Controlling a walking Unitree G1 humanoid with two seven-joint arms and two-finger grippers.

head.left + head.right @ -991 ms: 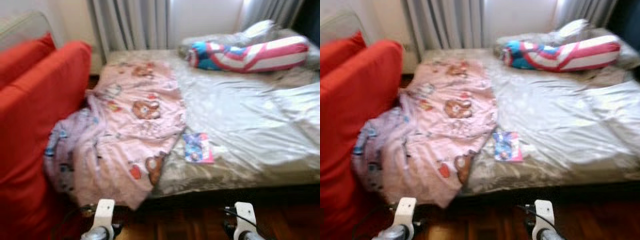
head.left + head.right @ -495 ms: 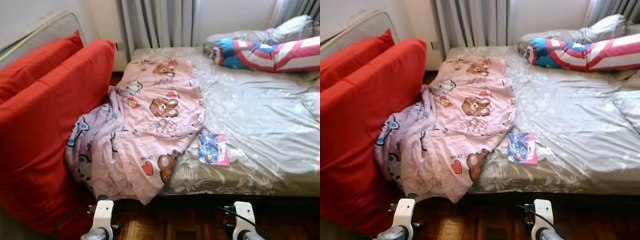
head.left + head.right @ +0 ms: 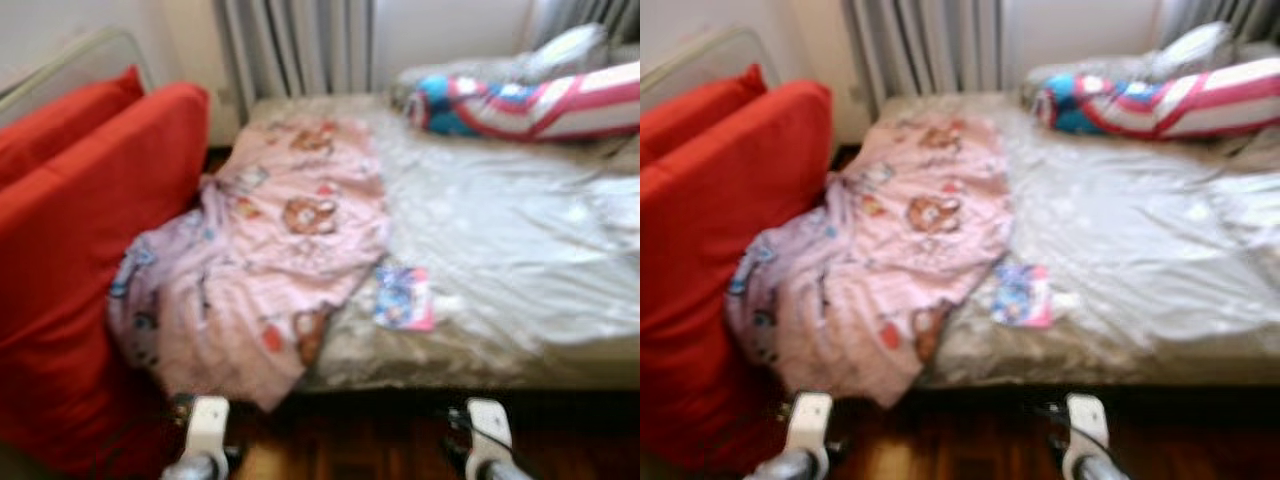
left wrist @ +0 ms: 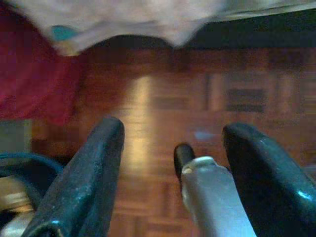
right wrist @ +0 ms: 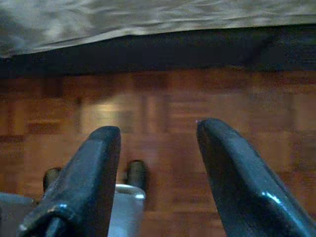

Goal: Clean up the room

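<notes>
Both the left pincer (image 4: 170,143) and right pincer (image 5: 158,143) hang apart above the wooden floor (image 5: 163,98), near the bed (image 3: 500,230).

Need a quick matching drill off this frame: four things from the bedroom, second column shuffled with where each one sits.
Things:
1. blanket
2. booklet
3. striped bolster
4. red cushions

Places:
A. at the head of the bed, by the curtains
B. flat on the sheet near the front edge of the bed
C. upright on the robot's left, beside the bed
D. draped over the bed's left side, hanging toward the floor

Pairs: 1-D, 2-B, 3-A, 4-C
</notes>
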